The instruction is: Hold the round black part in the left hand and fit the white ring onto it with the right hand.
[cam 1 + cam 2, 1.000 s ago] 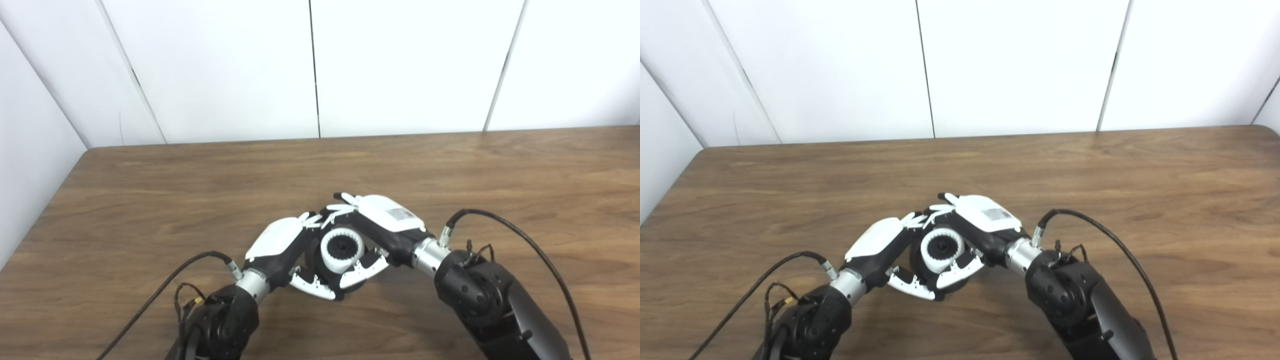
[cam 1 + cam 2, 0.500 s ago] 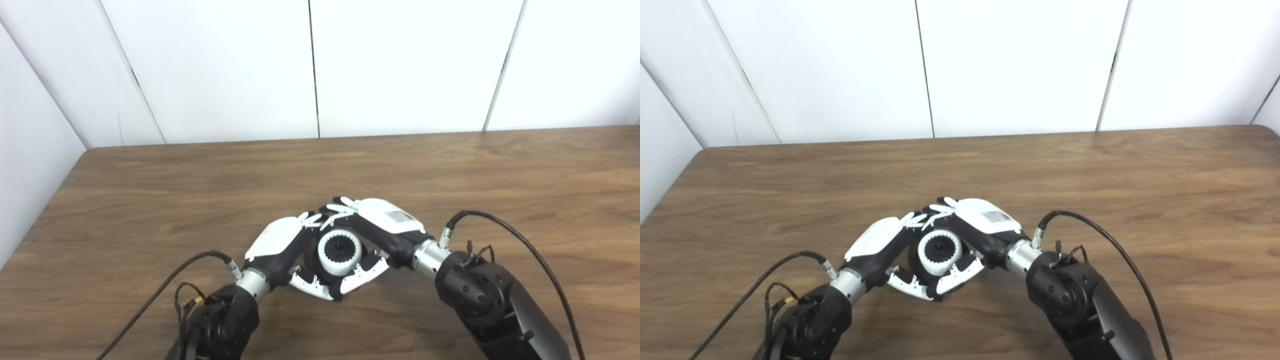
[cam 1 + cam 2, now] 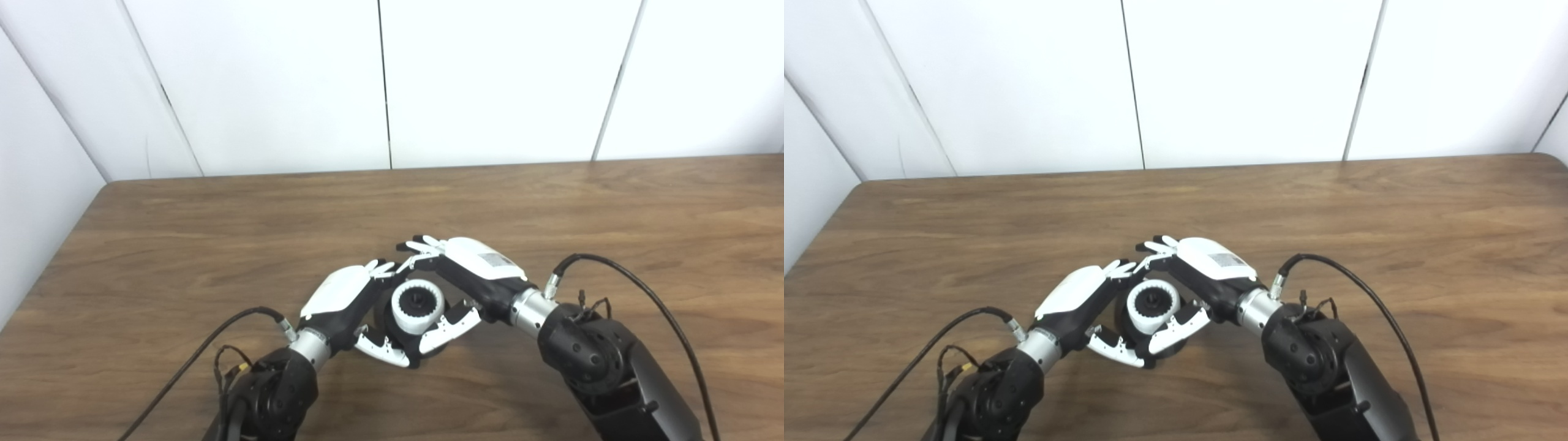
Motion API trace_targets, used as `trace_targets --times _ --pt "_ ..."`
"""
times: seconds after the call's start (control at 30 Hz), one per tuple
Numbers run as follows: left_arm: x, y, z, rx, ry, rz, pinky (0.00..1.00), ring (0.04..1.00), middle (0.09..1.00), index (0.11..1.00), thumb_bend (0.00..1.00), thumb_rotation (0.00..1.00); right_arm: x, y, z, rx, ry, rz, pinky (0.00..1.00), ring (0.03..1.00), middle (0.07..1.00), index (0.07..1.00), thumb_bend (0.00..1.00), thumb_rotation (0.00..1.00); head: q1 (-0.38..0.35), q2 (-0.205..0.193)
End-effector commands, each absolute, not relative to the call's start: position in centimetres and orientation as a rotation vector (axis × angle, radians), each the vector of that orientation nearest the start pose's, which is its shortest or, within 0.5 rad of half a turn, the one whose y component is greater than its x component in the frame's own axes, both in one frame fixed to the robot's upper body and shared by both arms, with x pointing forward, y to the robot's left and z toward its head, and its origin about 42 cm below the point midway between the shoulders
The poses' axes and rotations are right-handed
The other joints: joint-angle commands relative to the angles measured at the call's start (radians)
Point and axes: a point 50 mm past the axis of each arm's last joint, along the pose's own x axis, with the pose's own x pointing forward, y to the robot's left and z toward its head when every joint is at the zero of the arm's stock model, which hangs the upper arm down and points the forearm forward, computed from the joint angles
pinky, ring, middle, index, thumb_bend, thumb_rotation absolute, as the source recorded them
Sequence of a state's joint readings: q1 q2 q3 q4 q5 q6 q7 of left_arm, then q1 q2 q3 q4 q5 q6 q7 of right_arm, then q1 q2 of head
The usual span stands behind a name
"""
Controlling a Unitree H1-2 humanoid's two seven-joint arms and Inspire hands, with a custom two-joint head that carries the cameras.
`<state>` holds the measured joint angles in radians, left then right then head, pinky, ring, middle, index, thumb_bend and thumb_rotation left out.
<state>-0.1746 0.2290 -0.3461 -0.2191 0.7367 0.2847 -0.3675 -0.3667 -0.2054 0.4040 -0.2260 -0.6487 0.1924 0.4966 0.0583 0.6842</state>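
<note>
While both hands meet near the front middle of the wooden counter (image 3: 184, 233), one white ring (image 3: 418, 304) with small teeth inside sits on top of one round black part (image 3: 392, 324). The left hand (image 3: 343, 300) is wrapped around the black part and grips it, with its thumb under the near side. The right hand (image 3: 468, 275) is curled loosely beside the ring; its fingers (image 3: 419, 248) arch over the far side and its thumb lies close by the near side, but I cannot tell if it really squeezes the ring or only rests there. Two black cables (image 3: 618, 269) loop out from the two wrists, one on each side. Lots of bare counter lies to the left, to the right and behind the hands, up to the white wall panels (image 3: 490, 79). The counter's left edge runs along the side wall.
</note>
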Motion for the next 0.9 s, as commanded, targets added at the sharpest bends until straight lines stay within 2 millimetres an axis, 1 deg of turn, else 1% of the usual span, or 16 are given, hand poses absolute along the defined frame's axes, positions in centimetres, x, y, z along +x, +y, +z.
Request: trace_targets --times 0.0,0.2,0.3,0.37,0.43,0.47,0.53,0.63,0.77,0.87 --pt "32.0 17.4 18.1 1.006 -0.117 -0.413 0.94 1.000 0.950 0.745 0.92 0.24 34.7 -12.4 23.6 -0.928 -0.336 0.627 1.00 1.000 0.950 0.851 0.98 0.46 0.001 0.001" --pt "31.9 17.4 18.2 1.012 -0.115 -0.412 0.95 1.000 0.952 0.741 0.92 0.27 34.7 -13.6 24.3 -0.800 -0.312 0.573 0.99 0.989 0.939 0.863 1.00 0.49 0.000 0.002" --pt "31.9 17.4 18.2 1.017 -0.117 -0.413 0.95 1.000 0.951 0.741 0.92 0.28 34.7 -14.5 24.4 -0.731 -0.295 0.553 0.91 0.965 0.939 0.881 1.00 0.52 0.001 0.002" --pt "31.9 17.5 18.2 1.016 -0.114 -0.413 0.95 1.000 0.952 0.742 0.92 0.28 34.7 -15.3 24.3 -0.664 -0.268 0.534 0.89 0.959 0.944 0.892 1.00 0.55 0.002 0.001" --pt "31.8 17.5 18.1 1.018 -0.111 -0.414 0.95 1.000 0.953 0.748 0.92 0.28 34.7 -16.1 24.2 -0.588 -0.242 0.514 0.91 0.959 0.944 0.897 1.00 0.57 0.002 0.002" --pt "31.8 17.5 18.1 1.019 -0.110 -0.414 0.95 1.000 0.954 0.752 0.92 0.28 34.7 -16.4 24.1 -0.550 -0.230 0.504 0.95 0.966 0.946 0.900 1.00 0.57 0.002 0.002" --pt "31.8 17.6 18.2 1.018 -0.107 -0.414 0.94 1.000 0.954 0.763 0.92 0.28 34.7 -17.0 23.8 -0.492 -0.215 0.489 0.98 0.974 0.954 0.908 0.97 0.55 0.002 0.002" --pt "31.7 17.8 18.2 1.010 -0.098 -0.416 0.95 1.000 0.957 0.779 0.92 0.27 34.6 -18.0 23.4 -0.418 -0.188 0.472 0.97 0.986 0.968 0.909 0.96 0.54 0.003 0.002" --pt "31.7 17.9 18.3 1.012 -0.089 -0.417 0.95 1.000 0.955 0.797 0.93 0.27 34.4 -19.4 22.8 -0.356 -0.152 0.425 0.98 0.987 0.960 0.892 0.97 0.58 0.003 0.002" --pt "31.6 18.2 18.3 1.010 -0.076 -0.421 0.94 1.000 0.957 0.814 0.94 0.28 34.1 -20.2 22.4 -0.311 -0.149 0.403 0.99 0.981 0.952 0.881 0.97 0.61 0.002 0.001"
